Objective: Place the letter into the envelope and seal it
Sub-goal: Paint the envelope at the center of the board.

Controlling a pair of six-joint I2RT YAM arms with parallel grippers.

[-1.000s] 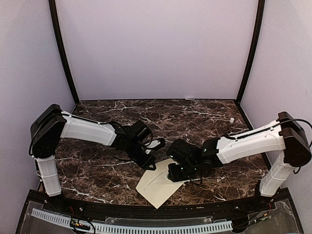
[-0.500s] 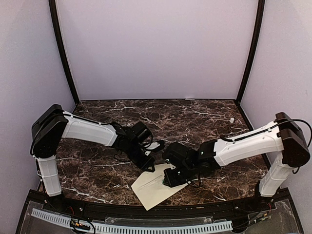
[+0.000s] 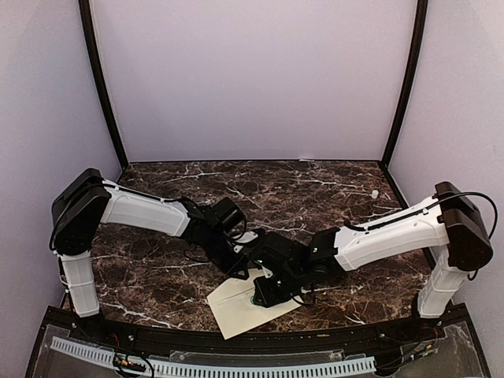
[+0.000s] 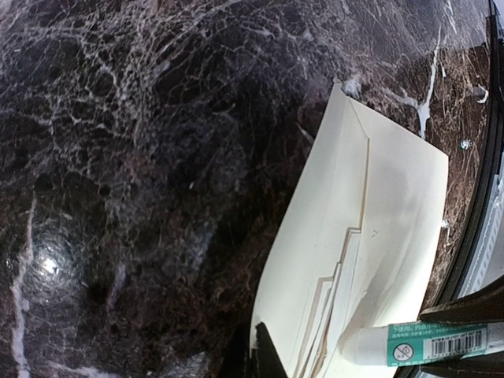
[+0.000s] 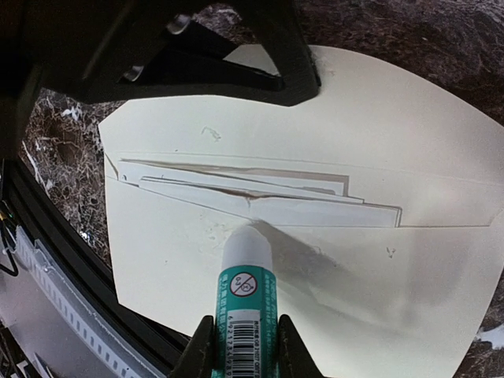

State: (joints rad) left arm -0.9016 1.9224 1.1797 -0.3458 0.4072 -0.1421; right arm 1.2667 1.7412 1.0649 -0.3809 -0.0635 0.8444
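Observation:
The cream-beige envelope (image 3: 236, 309) lies flat near the table's front edge, flap open; it also covers the right part of the left wrist view (image 4: 394, 205) and fills the right wrist view (image 5: 378, 118). Whiter edges of the letter (image 5: 315, 211) show at its mouth, the rest hidden inside. My right gripper (image 5: 242, 327) is shut on a green-and-white glue stick (image 5: 246, 291), whose white tip touches the flap (image 5: 331, 307) just below the mouth. My left gripper (image 4: 264, 358) is shut, its black fingertips pressing on the envelope's far edge (image 5: 236, 71).
The front black rail (image 3: 236, 346) runs just below the envelope, close to its near corner. A small white object (image 3: 376, 193) lies at the back right of the dark marble table (image 3: 315, 189). Both arms meet over the envelope.
My right gripper with the glue stick has moved left, and the envelope has slid left toward the front edge with it. The left gripper stays shut on the envelope's edge.

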